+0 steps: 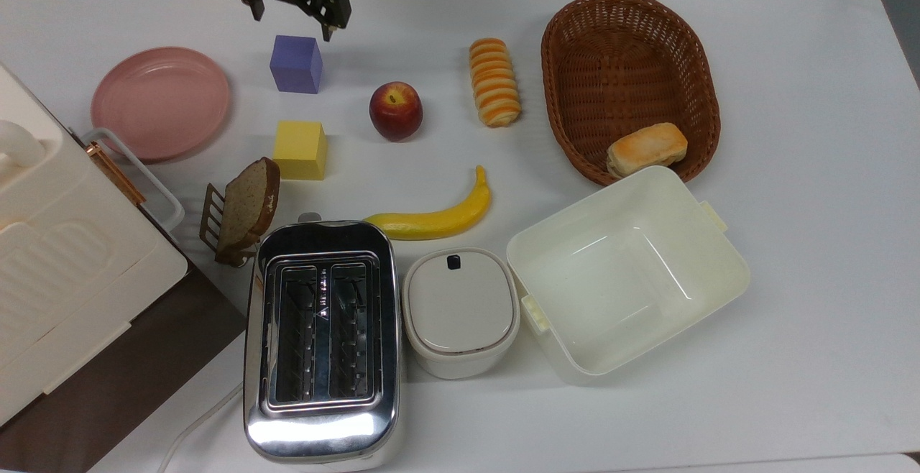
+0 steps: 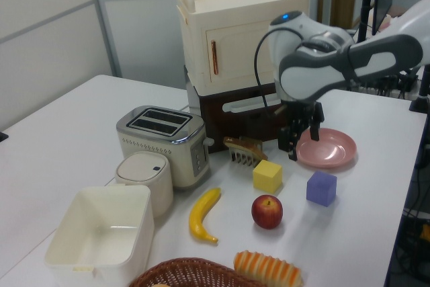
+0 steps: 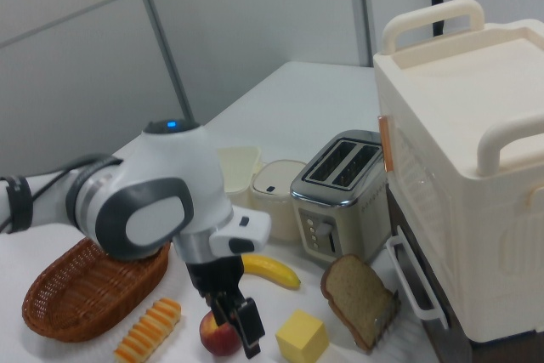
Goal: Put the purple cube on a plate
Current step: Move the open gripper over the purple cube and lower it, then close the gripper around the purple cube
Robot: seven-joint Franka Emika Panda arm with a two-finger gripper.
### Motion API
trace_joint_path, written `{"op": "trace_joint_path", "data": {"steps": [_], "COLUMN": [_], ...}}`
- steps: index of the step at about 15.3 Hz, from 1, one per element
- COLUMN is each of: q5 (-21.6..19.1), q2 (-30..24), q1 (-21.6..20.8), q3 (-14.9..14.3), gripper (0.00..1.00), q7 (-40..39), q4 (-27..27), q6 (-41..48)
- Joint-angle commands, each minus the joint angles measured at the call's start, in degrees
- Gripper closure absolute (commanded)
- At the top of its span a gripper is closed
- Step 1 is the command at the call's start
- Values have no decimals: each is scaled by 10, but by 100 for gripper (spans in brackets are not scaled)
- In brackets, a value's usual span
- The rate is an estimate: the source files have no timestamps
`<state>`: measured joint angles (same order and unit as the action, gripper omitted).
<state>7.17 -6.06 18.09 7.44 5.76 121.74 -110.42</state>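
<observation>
In the top view, I see the pink plate (image 1: 160,101) on the left side of the frame, flat on the white table (image 1: 790,243). Just right of it sits the purple cube (image 1: 295,63), with a bare gap between them. My gripper (image 1: 291,9) hangs near the top edge, just above the cube, not touching it. Its two fingers are spread wide and hold nothing. Below the purple cube is the yellow cube (image 1: 300,149), and right of that the apple (image 1: 395,110).

White table (image 1: 790,315) with plate (image 1: 159,102), cubes, fruit, basket (image 1: 629,85), toaster (image 1: 321,343), perhaps bread.
</observation>
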Motion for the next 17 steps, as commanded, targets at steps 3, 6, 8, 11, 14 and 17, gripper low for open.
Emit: {"op": "trace_joint_path", "data": {"steps": [3,6,8,11,14,17], "q5": [19,20,35,68,84,84], "q2": [-89,-94,-86,-59,-51,-28], "q1": [-58,-82,-68,-59,-43,-32], "q3": [-77,-122,-122,-122,-121,-116], "gripper": [0,0,0,0,0,0], "q7": [-17,-30,-30,-35,-37,-43], "q4": [142,143,144,143,144,141], "q6": [-108,-101,-97,-101,-110,-119]}}
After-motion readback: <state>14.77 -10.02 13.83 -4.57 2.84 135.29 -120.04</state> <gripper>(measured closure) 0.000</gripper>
